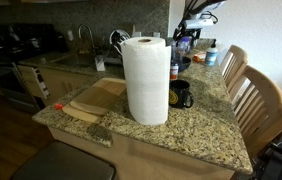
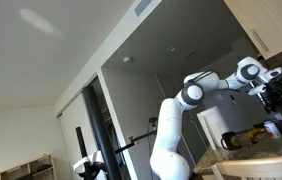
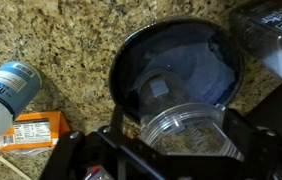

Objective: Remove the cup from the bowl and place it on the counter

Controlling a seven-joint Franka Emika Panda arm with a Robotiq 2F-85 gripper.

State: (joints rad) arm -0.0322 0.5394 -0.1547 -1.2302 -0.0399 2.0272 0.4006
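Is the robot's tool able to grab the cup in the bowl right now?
Probably yes: the open tool hangs right by the cup, and nothing in the bowl covers it.

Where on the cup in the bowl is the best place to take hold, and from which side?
Probably the upper wall just under the rim of the cup, coming straight down from above. Its open mouth faces the wrist camera and the bowl walls in its lower part, so a sideways approach looks blocked. The open hand hangs over it.
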